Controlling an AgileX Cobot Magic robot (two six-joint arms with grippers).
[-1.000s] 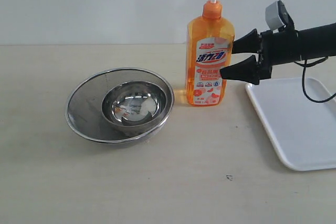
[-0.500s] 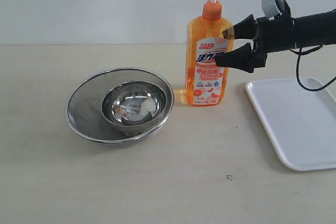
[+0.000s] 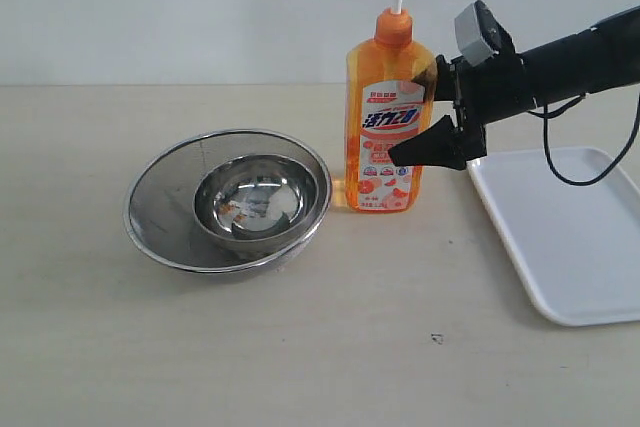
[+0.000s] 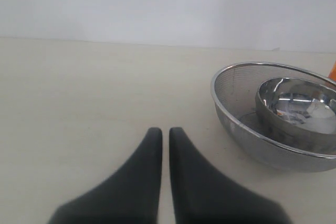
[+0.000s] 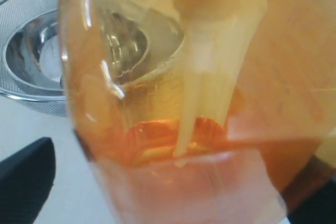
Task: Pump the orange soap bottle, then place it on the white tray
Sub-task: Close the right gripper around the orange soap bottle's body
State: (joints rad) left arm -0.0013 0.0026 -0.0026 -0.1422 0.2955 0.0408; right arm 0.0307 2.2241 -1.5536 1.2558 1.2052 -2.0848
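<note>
The orange soap bottle (image 3: 385,117) stands on the table just left of the white tray (image 3: 560,237), leaning slightly, its pump head up. My right gripper (image 3: 412,115) reaches in from the right and straddles the bottle's body, open, one finger (image 3: 420,149) in front and the other behind it. In the right wrist view the bottle (image 5: 184,103) fills the space between the jaws, with a small gap showing beside one finger (image 5: 26,182). My left gripper (image 4: 165,129) is shut and empty over bare table, out of the exterior view.
A steel bowl (image 3: 255,202) sits inside a mesh colander (image 3: 160,207) left of the bottle; both also show in the left wrist view, the bowl (image 4: 294,103) within the colander (image 4: 236,108). A black cable (image 3: 590,172) hangs from the right arm over the tray.
My right gripper has moved left and come round the bottle's body. The bottle has shifted a little to the left and now leans slightly.
</note>
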